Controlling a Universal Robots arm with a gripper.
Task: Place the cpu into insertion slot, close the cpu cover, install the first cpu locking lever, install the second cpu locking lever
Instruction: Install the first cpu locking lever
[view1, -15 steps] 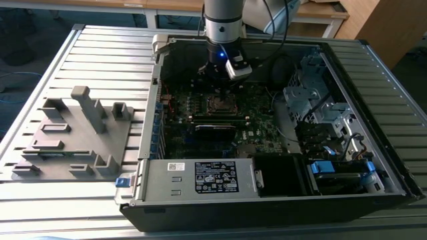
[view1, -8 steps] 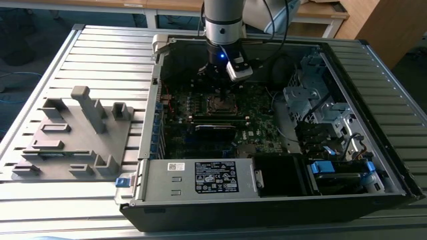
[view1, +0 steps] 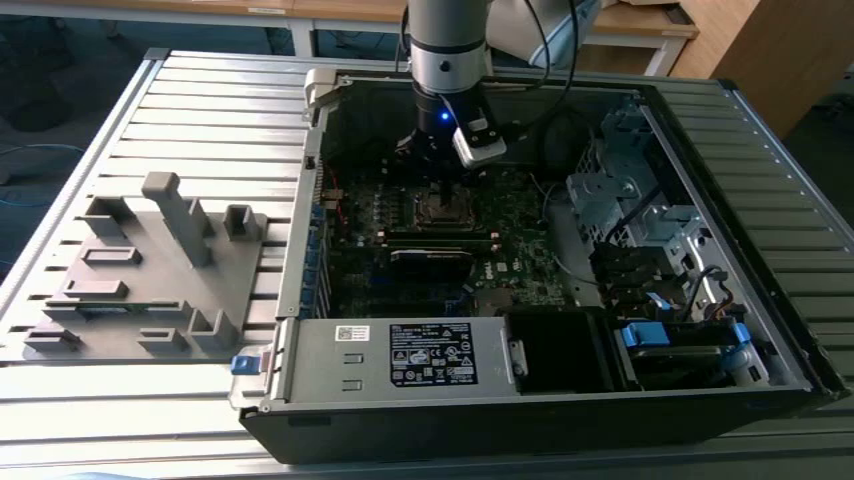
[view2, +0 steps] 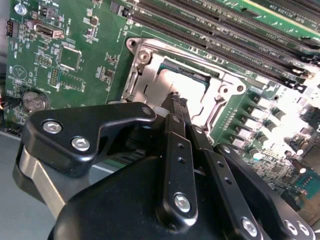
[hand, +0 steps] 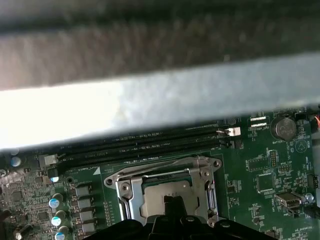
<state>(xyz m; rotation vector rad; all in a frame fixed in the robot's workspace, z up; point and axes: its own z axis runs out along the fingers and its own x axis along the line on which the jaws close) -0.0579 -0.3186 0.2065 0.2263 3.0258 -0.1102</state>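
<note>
The cpu (view2: 186, 86) lies flat in the insertion slot (view2: 150, 92) on the green motherboard (view2: 75, 55), its dull silver top showing through the window of the cpu cover (view2: 222, 92), which lies down over it as a silvery frame. In the first wrist view the same chip (hand: 165, 192) sits inside the cover frame (hand: 125, 187), with long black memory slots (hand: 145, 145) running just beside the socket and a round coin battery (hand: 284, 128) well apart from it. White lettering is printed on the board near the socket, but it is too small to make out.

The gripper (view2: 176, 100) hangs right over the socket, its black fingertips (view2: 179, 107) drawn close together at the chip's edge with nothing visibly between them; whether they touch the chip cannot be told.

In the exterior view the arm (view1: 447, 60) reaches down into the open computer case (view1: 747, 250), with the gripper (view1: 441, 170) just above the socket (view1: 442, 207). Toward the near wall of the case from the socket sits the power supply, bearing a black label (view1: 433, 354) and a small white one (view1: 351, 332). Outside the case, at the exterior view's left, a grey fixture block (view1: 147, 270) rests on the ribbed metal table (view1: 200, 110).
</note>
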